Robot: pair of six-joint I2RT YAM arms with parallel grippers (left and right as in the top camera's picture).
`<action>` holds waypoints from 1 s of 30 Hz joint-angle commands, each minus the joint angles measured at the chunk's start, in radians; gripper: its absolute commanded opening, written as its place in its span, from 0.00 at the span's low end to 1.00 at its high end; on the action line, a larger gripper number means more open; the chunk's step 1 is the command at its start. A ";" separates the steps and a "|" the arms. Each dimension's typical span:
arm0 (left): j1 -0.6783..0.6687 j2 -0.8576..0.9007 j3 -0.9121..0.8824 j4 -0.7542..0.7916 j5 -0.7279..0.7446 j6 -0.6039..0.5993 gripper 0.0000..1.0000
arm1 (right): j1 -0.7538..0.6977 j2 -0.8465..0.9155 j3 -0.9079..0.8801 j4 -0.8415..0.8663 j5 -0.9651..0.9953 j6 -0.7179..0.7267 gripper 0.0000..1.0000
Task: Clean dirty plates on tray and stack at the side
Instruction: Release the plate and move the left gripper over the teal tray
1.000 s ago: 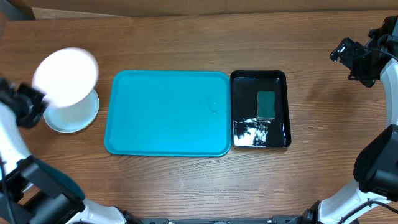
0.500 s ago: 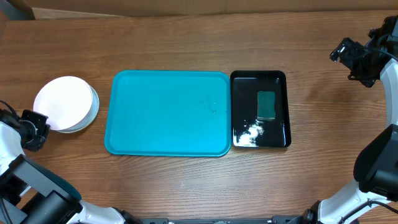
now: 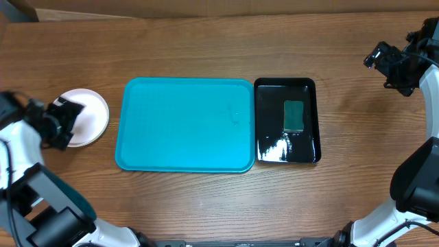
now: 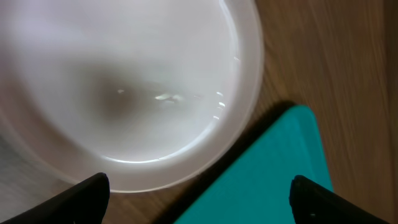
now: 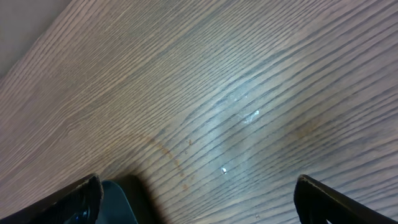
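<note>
A white plate (image 3: pixel 89 115) lies flat on the wood just left of the teal tray (image 3: pixel 185 123), on top of a stack whose lower plates I cannot make out. The tray holds no plates. My left gripper (image 3: pixel 67 123) hovers over the plate's left part, open and holding nothing. In the left wrist view the white plate (image 4: pixel 124 87) fills the upper left and a corner of the tray (image 4: pixel 267 180) sits lower right; the left gripper (image 4: pixel 199 199) has its two dark fingertips (image 4: pixel 87 198) far apart. My right gripper (image 3: pixel 379 68) stands open at the far right, above bare wood (image 5: pixel 236 106).
A glossy black tray (image 3: pixel 271 147) with a green sponge (image 3: pixel 293 115) lies against the teal tray's right side. A corner of the black tray (image 5: pixel 118 202) shows at the lower left of the right wrist view. Cardboard lines the table's far edge.
A second ago the left gripper held the white plate tilted above the stack. The plate now lies flat on the stack, the gripper has opened and shifted right over the plate. The right arm is still.
</note>
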 commanded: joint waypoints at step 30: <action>-0.565 -0.001 0.007 0.061 -0.316 0.099 1.00 | 0.003 -0.005 0.013 0.005 -0.004 0.004 1.00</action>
